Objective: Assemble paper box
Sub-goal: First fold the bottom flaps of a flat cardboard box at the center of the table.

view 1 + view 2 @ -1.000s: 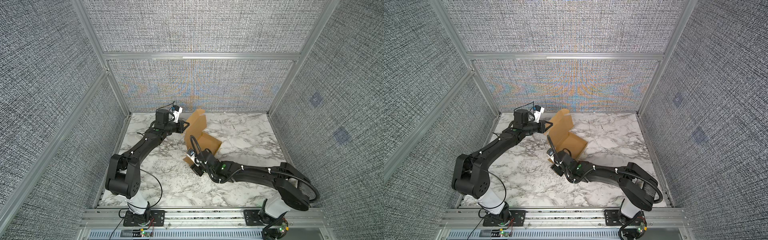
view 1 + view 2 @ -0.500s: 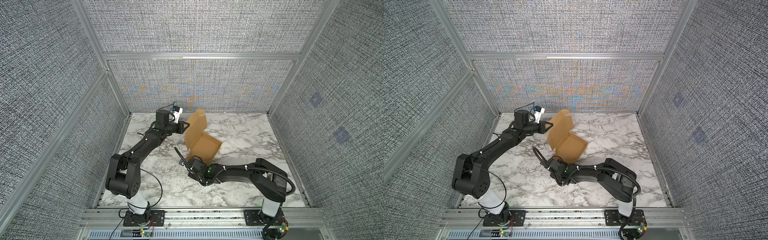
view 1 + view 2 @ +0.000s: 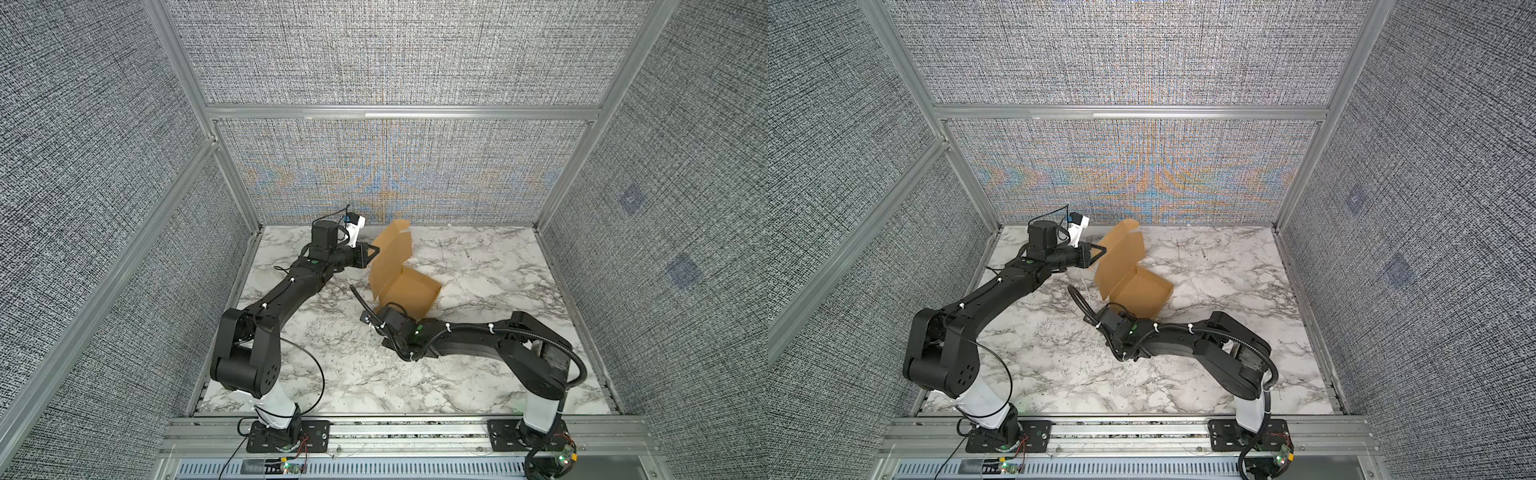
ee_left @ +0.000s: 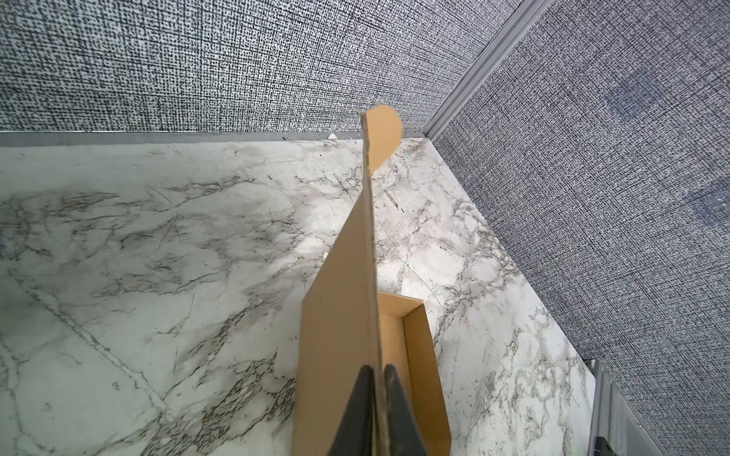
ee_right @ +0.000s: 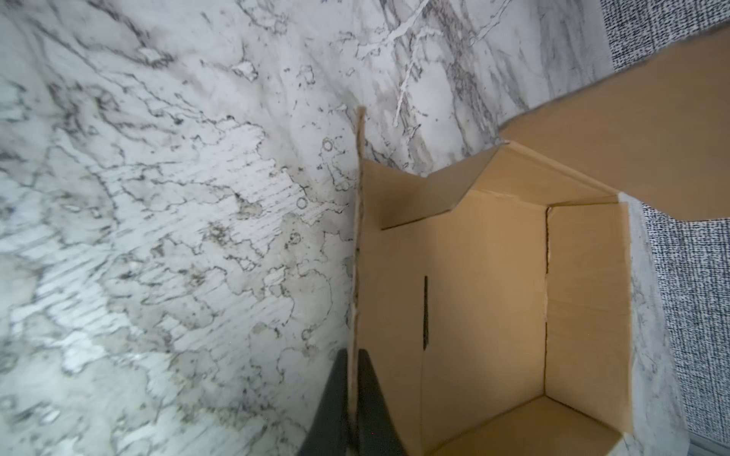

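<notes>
Toward the back of the tabletop (image 3: 478,374): the paper box (image 3: 411,291) sits on the marble about midway across, tray open upward and lid raised.
Left arm (image 3: 286,291): stretched from its base to the lid's edge.
Right arm (image 3: 478,336): lies low over the marble, wrist at the tray's near corner.
Lid panel (image 3: 390,257): stands nearly upright over the tray's rear fold. It is a single thin sheet, so I'd expect it to bow if pushed mid-panel.
Side wall (image 5: 357,237): seen edge-on, upright, with bare marble outside it and the tray floor inside.
Feel of the cardboard: by the look of it light, stiff across a panel and weak at the scored folds. The dry matte faces should not slip, but a hard pinch would likely crush the fluting.
Left pincer (image 4: 377,371): pressed together on the lid's free edge, one finger on each face.
Right pincer (image 5: 355,355): pressed together on the side wall's top edge, one finger inside the tray, one outside.
Best hold, to my eye: at panel edges close to a fold, where the board bends least. The tray needs steadying because it looks light enough to slide.
Rounded tab (image 4: 385,138): at the lid's far end, small and easily bent. It looks better guided than gripped.
</notes>
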